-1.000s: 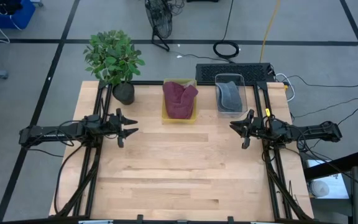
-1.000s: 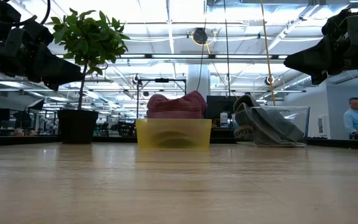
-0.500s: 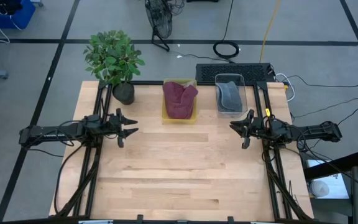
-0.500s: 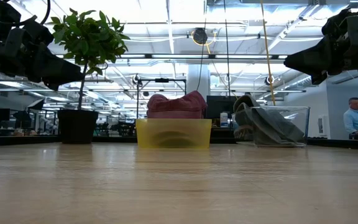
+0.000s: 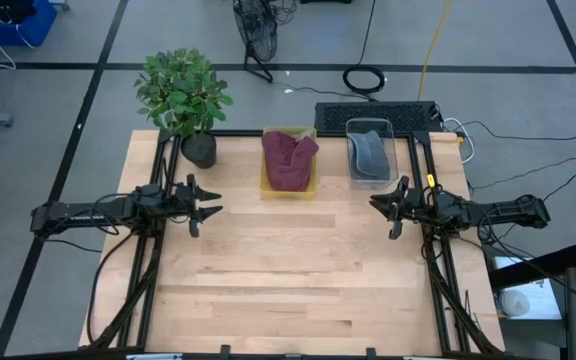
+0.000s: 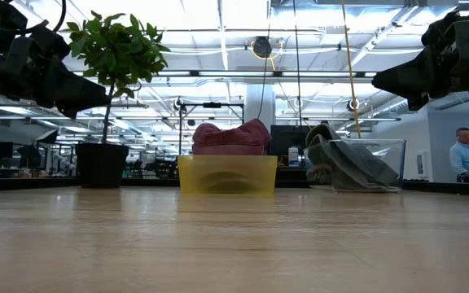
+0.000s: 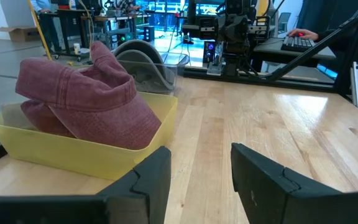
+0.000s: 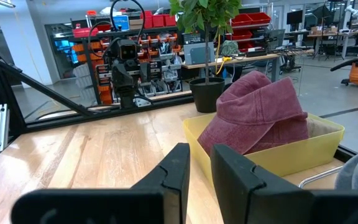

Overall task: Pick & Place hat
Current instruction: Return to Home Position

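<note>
A maroon hat [image 5: 289,158] lies heaped in a yellow bin [image 5: 288,192] at the table's far edge, its crown rising above the rim [image 7: 79,93] [image 8: 260,112]. A grey hat [image 5: 368,152] lies in a clear bin [image 6: 381,146] to its right. My left gripper [image 5: 213,207] hovers level at the table's left side, open, with nothing between its fingers [image 7: 201,152]. My right gripper [image 5: 376,205] hovers level at the right side, open by a narrow gap and holding nothing [image 8: 201,149]. Both point toward the table's middle.
A potted plant [image 5: 199,150] stands at the far left corner, next to the yellow bin. A keyboard [image 5: 376,115] lies beyond the far edge. Bare wood [image 5: 288,270] stretches across the middle and near side. A person [image 6: 465,155] sits far off in the room.
</note>
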